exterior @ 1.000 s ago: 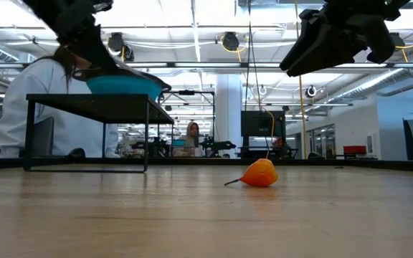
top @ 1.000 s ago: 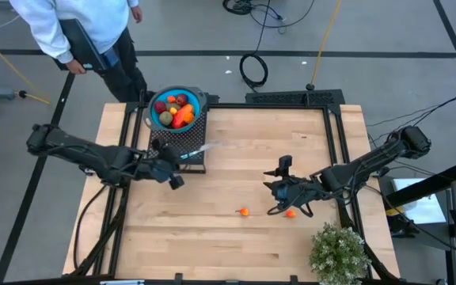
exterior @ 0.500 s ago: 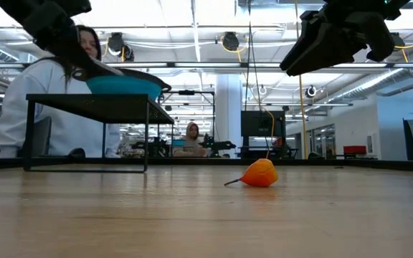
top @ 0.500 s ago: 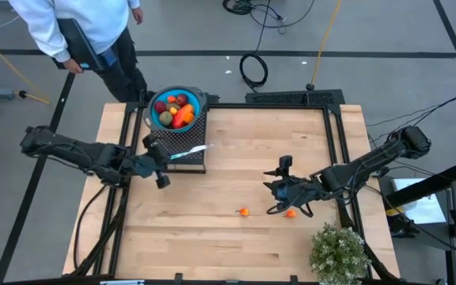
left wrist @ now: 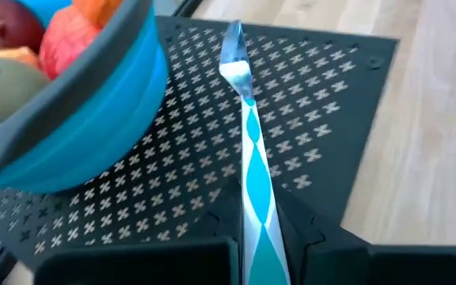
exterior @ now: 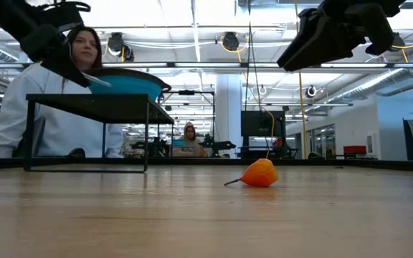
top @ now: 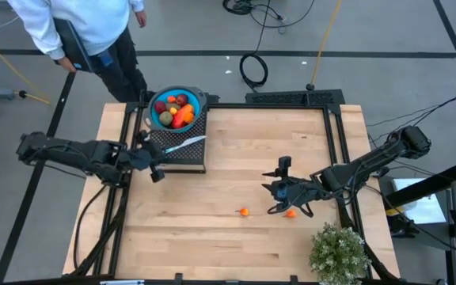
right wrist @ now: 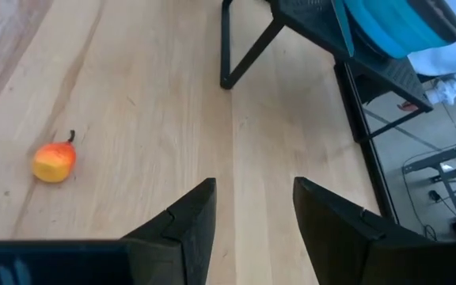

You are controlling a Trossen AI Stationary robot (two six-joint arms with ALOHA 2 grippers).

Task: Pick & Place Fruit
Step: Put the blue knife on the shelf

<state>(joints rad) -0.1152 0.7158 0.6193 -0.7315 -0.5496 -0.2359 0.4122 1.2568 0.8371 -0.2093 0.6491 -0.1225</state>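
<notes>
- Left gripper, pinching the handle of a thin silvery-blue patterned utensil, now drawn back toward nine o'clock on the light wooden table; a second ago farther in, by the front edge of the black perforated metal stand.
- Utensil tip now over the stand's mesh top, just beside the round blue bowl with grey rim; a second ago out past the stand's three o'clock edge.
- Right gripper unmoved over that second, fingers spread with nothing between them, hovering above the table's centre-right.
- Judged meaning: left arm occupied with the utensil, not the fruit; the two loose pieces left to the right arm, that part of the task not yet done.
- Bowl heaped with toy fruit: dark red rounds, a longer red-orange piece, a brownish-green oval, yellow and orange bits, at the table's eleven o'clock corner.
- One tiny orange fruit, rounded, with a short dark stem, lying alone at six o'clock of the table's middle.
- A second tiny orange fruit lying just beside the right gripper, toward five o'clock.
- Person in a white top standing beyond the table's eleven o'clock corner; bushy green potted plant at five o'clock.
</notes>
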